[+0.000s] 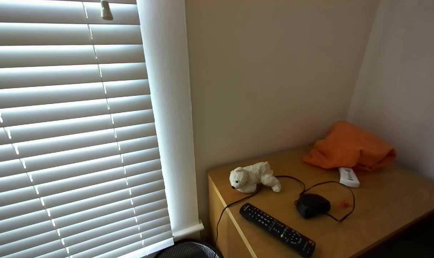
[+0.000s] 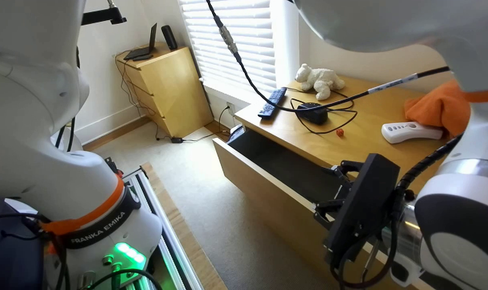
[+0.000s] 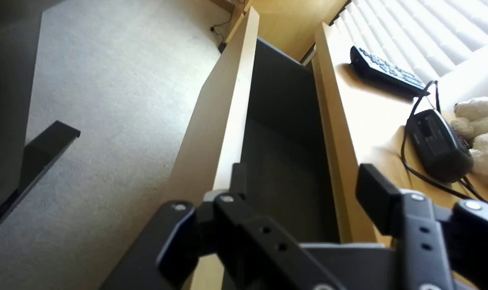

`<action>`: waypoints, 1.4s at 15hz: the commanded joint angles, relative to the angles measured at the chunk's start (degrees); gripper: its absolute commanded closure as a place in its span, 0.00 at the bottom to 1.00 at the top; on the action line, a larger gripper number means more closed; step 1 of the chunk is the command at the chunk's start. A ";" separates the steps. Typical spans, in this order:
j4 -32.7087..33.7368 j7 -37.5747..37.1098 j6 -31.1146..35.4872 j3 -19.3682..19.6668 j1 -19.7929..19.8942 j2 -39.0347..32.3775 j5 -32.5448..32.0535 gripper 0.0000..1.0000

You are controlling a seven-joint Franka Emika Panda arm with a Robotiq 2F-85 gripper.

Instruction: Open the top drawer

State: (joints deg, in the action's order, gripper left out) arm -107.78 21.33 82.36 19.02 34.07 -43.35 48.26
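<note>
The top drawer (image 2: 260,189) of the light wood dresser (image 2: 360,121) is pulled well out, with its dark inside showing in an exterior view. It also shows in the wrist view (image 3: 206,129), the floor on its left and the dresser top on its right. My gripper (image 2: 327,187) is open over the drawer gap. In the wrist view the gripper (image 3: 302,185) has one finger at the inner side of the drawer front's top edge and the other over the dresser's front edge. Whether the fingers touch is unclear. The dresser top (image 1: 385,197) shows in an exterior view, where the drawer and gripper are out of view.
On the dresser lie a black remote (image 1: 277,229), a white toy bear (image 1: 254,177), a black device with a cable (image 1: 312,205), a small red item (image 1: 344,203), a white remote (image 2: 411,132) and an orange cloth (image 1: 349,147). Another dresser (image 2: 179,88) stands farther back.
</note>
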 commanded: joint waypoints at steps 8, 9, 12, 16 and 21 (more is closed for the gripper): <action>-6.13 18.00 26.90 -2.28 -4.01 6.76 -2.25 1.00; -7.06 18.89 29.42 -2.29 -4.73 7.43 -3.00 1.00; -9.33 19.42 34.84 -2.54 -6.28 8.91 -6.33 1.00; -11.96 18.74 39.96 -3.48 -6.91 10.36 -11.15 1.00; -14.10 17.46 42.32 -4.32 -6.67 10.96 -17.30 1.00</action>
State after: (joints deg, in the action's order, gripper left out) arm -118.86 39.71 122.76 15.36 26.93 -34.22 35.36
